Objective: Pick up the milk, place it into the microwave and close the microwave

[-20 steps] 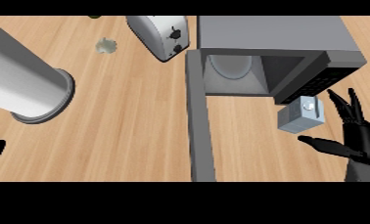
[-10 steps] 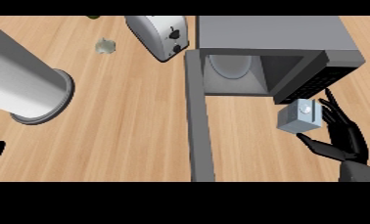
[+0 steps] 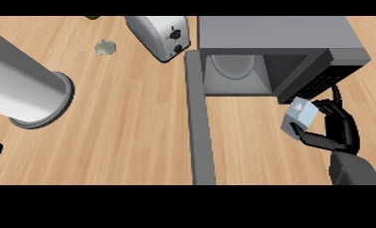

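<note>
A silver toaster (image 3: 160,37) stands on the wooden counter (image 3: 125,132) near its far edge, set at a slant, with dark knobs on the end that faces the counter's right side. Left of the toaster, apart from it, lies a small pale grey-green lump (image 3: 105,47), too small to tell what it is. At the far edge itself, a dark green scrap (image 3: 92,17) just shows, cut off by the view. A large grey cylinder (image 3: 29,90) with a flared rim reaches in from the counter's left edge, lying at an angle, its rimmed end pointing toward the counter's middle
</note>
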Available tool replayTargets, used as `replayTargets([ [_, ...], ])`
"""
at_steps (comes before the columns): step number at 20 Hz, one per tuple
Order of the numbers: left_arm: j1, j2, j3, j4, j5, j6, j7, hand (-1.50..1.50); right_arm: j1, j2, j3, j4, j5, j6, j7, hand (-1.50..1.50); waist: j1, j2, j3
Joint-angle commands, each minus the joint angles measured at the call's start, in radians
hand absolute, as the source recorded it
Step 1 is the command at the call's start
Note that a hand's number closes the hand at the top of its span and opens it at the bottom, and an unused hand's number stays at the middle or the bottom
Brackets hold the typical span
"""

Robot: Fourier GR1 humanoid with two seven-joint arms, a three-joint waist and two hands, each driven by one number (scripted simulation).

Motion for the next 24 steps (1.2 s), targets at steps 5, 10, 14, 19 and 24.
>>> replayTargets([
  [5,0.000,-0.009,-0.005,0.064,-0.024,-0.038,-0.058,-1.50,0.045,0.087,0.039,-0.079,-0.028,0.019,-0.058,1.50,0.004,0.001,0.001],
  [10,-0.031,-0.013,-0.006,0.015,-0.029,0.023,0.009,-1.50,0.117,0.105,0.105,-0.284,-0.041,0.056,0.052,1.50,-0.005,-0.001,0.000],
  [14,0.042,-0.013,0.007,-0.016,0.019,-0.017,-0.004,-1.50,0.182,0.157,0.165,-0.422,-0.064,0.095,0.118,1.50,-0.002,-0.003,0.000],
  [19,0.104,-0.013,-0.001,0.047,0.014,-0.068,-0.112,-1.50,0.206,0.157,0.214,-0.668,-0.040,0.008,0.298,1.50,0.002,-0.003,-0.001],
  [24,0.068,-0.013,-0.051,0.045,-0.017,-0.019,-0.081,-1.50,0.123,0.235,0.278,-0.719,0.074,-0.169,0.404,1.50,0.008,0.001,0.000],
])
